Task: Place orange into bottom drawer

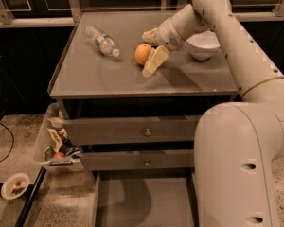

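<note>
The orange (142,54) sits on the grey cabinet top (99,74), near its middle. My gripper (149,50) is at the orange's right side, open. One cream finger (154,61) points down to the tabletop in front of the orange. The other finger (150,34) is behind it. The orange lies between them, still resting on the top. The bottom drawer (142,200) is pulled open at the foot of the cabinet and shows as a flat grey tray.
A clear plastic bottle (100,40) lies on the top at the left. A white bowl (203,45) stands right of my wrist. Two shut drawers with knobs (147,133) are below. A bin of clutter (57,143) hangs at the cabinet's left, and a small dish (15,186) lies on the floor.
</note>
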`<action>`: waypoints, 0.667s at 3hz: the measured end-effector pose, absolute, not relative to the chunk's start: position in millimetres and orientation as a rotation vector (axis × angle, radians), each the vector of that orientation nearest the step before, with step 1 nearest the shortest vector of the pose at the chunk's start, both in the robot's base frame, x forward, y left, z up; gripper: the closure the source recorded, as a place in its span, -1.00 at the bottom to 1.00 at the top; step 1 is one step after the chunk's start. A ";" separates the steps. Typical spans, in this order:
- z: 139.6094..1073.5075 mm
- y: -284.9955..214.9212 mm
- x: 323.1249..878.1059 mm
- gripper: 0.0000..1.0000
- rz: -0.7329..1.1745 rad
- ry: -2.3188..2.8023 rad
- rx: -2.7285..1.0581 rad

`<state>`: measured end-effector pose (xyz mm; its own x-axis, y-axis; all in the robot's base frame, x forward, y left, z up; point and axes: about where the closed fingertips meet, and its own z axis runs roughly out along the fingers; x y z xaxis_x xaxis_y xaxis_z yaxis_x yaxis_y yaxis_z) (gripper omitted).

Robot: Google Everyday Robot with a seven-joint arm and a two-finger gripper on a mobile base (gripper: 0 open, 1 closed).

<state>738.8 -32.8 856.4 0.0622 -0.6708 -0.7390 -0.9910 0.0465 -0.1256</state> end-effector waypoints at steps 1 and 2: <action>856.4 -32.4 738.8 -0.65 0.626 1.674 -1.691; 856.4 -32.4 738.8 -0.19 0.626 1.674 -1.691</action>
<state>738.8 -32.4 856.4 0.0626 -0.6706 -0.7391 -0.9910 0.0458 -0.1255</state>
